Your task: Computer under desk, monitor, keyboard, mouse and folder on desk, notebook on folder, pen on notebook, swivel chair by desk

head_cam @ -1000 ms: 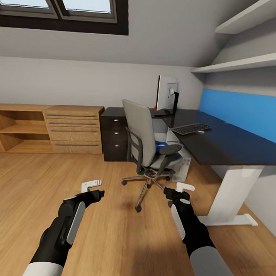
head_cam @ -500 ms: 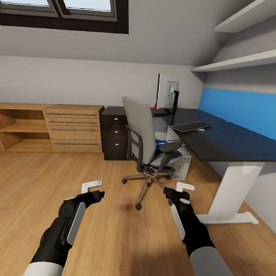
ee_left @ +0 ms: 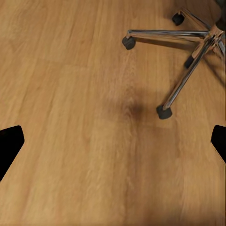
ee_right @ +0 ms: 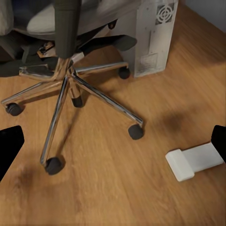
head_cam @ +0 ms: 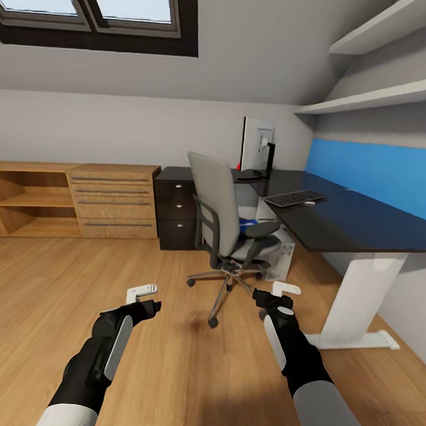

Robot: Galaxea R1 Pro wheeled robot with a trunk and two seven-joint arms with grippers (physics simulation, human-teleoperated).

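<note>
Approach step: both tools, left tool (head_cam: 145,295) and right tool (head_cam: 280,291), spread wide and empty, facing swivel chair (head_cam: 228,223); next likely close in, lift folder (head_cam: 248,222) onto bench (head_cam: 352,222).

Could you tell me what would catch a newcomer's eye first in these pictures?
The grey swivel chair stands on the wooden floor in front of the black desk, with a blue folder on its seat. Behind it the monitor stands at the desk's corner, the keyboard nearby.
</note>
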